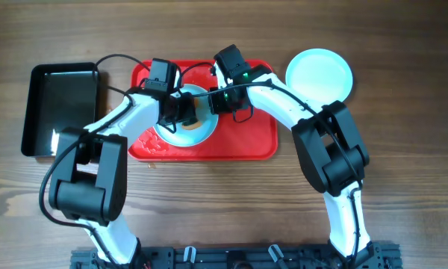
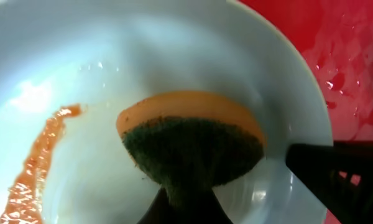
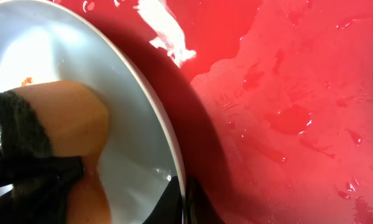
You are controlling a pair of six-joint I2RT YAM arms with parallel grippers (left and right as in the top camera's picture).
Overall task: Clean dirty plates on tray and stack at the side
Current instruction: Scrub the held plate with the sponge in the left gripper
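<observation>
Overhead, from the left: black bin (image 1: 60,108), then the red tray (image 1: 246,146) carrying a smeared plate (image 2: 143,56). My left jaws clamp a soft sponge (image 2: 193,146) pressed into it; my right jaws pinch its rim. Stiff, wet, likely slippery, so the rim is the hold. A clean plate (image 1: 319,75) lies on the tabletop (image 1: 224,205) beyond.

Left arm (image 1: 127,112), right arm (image 1: 284,104) crowd tray (image 1: 246,142) centre; bin (image 1: 60,104) flanks left, clean plate (image 1: 319,75) right; table (image 1: 224,194) front passable.

The overhead camera looks straight down on the table (image 1: 224,202); both wrist cameras sit very close, sharing one plate (image 2: 174,56), its sponge (image 2: 193,146) and the tray (image 2: 351,50).
</observation>
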